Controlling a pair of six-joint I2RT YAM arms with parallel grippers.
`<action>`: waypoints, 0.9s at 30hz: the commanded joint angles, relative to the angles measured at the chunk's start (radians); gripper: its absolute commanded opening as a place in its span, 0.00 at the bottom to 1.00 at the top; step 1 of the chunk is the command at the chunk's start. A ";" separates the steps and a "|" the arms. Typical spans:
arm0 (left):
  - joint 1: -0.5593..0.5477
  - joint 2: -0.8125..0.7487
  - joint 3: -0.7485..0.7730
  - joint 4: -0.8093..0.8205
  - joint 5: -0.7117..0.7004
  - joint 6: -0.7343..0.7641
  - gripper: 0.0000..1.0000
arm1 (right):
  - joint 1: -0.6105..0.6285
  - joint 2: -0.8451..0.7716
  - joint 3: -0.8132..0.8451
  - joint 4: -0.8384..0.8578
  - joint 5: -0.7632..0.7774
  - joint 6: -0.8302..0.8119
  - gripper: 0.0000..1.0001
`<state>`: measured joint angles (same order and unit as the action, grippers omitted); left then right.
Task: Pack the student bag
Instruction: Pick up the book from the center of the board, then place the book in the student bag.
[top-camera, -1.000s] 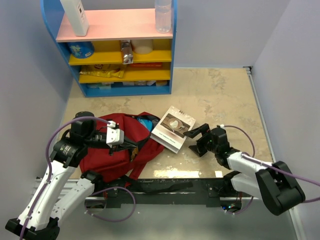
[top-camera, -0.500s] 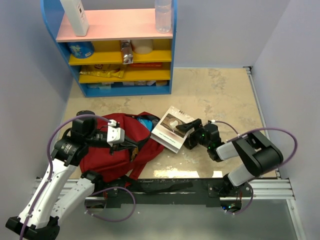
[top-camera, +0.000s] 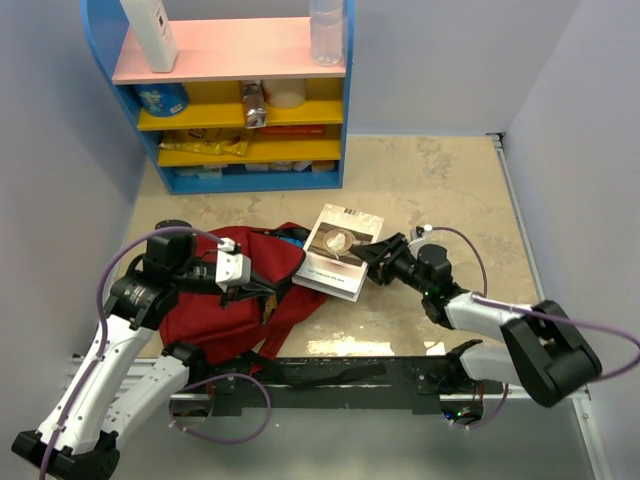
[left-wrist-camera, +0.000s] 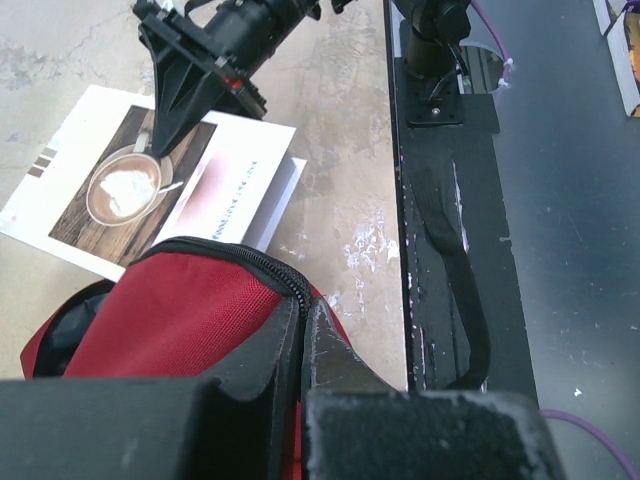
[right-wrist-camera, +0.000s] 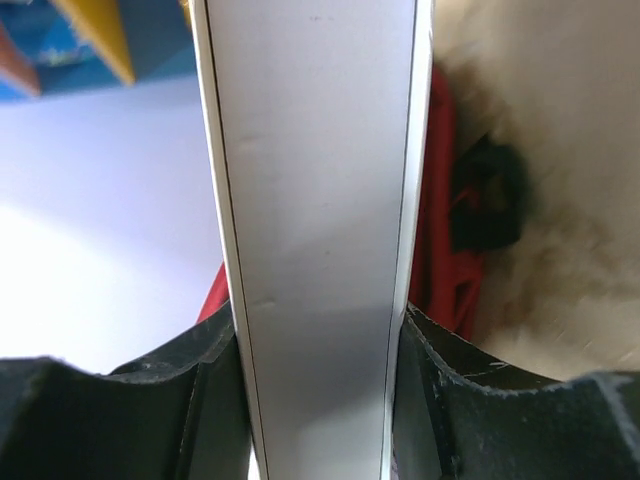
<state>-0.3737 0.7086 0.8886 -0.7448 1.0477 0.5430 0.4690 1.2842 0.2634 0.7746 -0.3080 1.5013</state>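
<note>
The student bag (top-camera: 215, 310), dark red with a black zipper, lies at the near left. My left gripper (top-camera: 262, 288) is shut on the zipper rim of its opening (left-wrist-camera: 302, 305). The red fabric (left-wrist-camera: 170, 315) fills the near left of the left wrist view. A white book (top-camera: 338, 252) with a coffee-cup picture on its cover (left-wrist-camera: 205, 185) is tilted beside the bag's opening. My right gripper (top-camera: 372, 254) is shut on the book's right edge. In the right wrist view the book's edge (right-wrist-camera: 310, 150) fills the gap between both fingers (right-wrist-camera: 315, 325), with the red bag (right-wrist-camera: 440, 200) behind it.
A blue shelf unit (top-camera: 240, 100) with yellow shelves stands at the back left, with a clear bottle (top-camera: 327, 30) and a white container (top-camera: 150, 35) on top. A black rail (top-camera: 330, 370) runs along the near edge. Something blue (top-camera: 290, 243) shows inside the bag's opening.
My right gripper has come in from the right, shut on the book's right edge and shifted the book left towards the bag. The left gripper has held still on the zipper rim.
</note>
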 joint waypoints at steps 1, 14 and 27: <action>0.002 0.009 0.023 0.065 0.046 -0.008 0.00 | 0.017 -0.115 0.011 -0.196 -0.103 -0.065 0.31; 0.009 0.011 0.087 0.074 0.086 -0.040 0.00 | 0.158 0.094 0.135 -0.140 -0.258 0.089 0.35; 0.009 0.005 0.085 -0.039 0.104 0.060 0.00 | 0.229 0.350 0.352 0.341 -0.451 0.223 0.30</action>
<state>-0.3676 0.7261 0.9253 -0.7956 1.0744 0.5621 0.6807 1.6638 0.5690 0.8616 -0.6323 1.6638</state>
